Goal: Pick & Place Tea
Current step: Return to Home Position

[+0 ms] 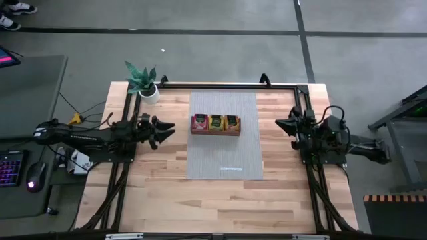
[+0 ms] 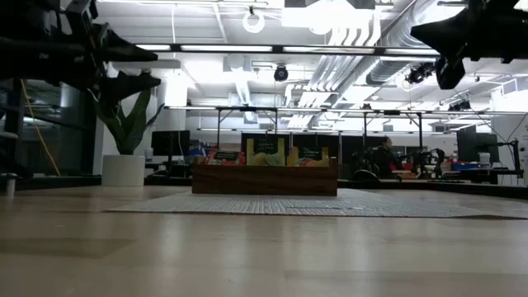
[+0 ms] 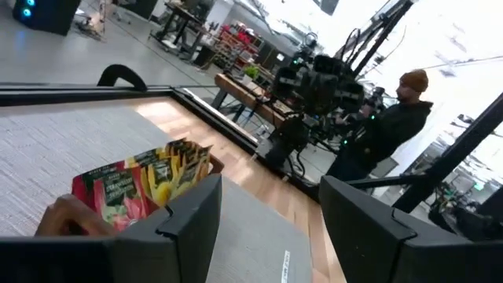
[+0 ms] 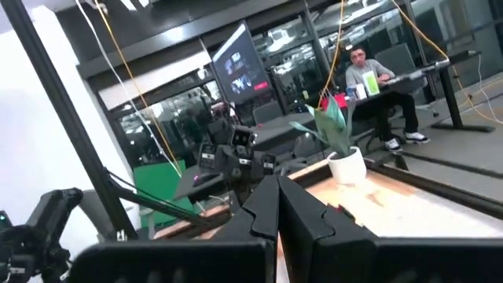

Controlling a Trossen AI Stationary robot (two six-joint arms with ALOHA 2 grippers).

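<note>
A potted plant (image 1: 143,83) stands on the table (image 1: 200,200) near the grey mat (image 1: 223,152).

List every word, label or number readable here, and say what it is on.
Nothing reads clearly.
Tea packets in the wooden tray: printed labels, too blurred.
Grey mat: small printed line near its edge, too small.
Monitor in the room behind: screen too blurred.

Tea packets (image 1: 215,122) in wooden tray (image 1: 215,133), grey mat (image 1: 223,157)
</note>
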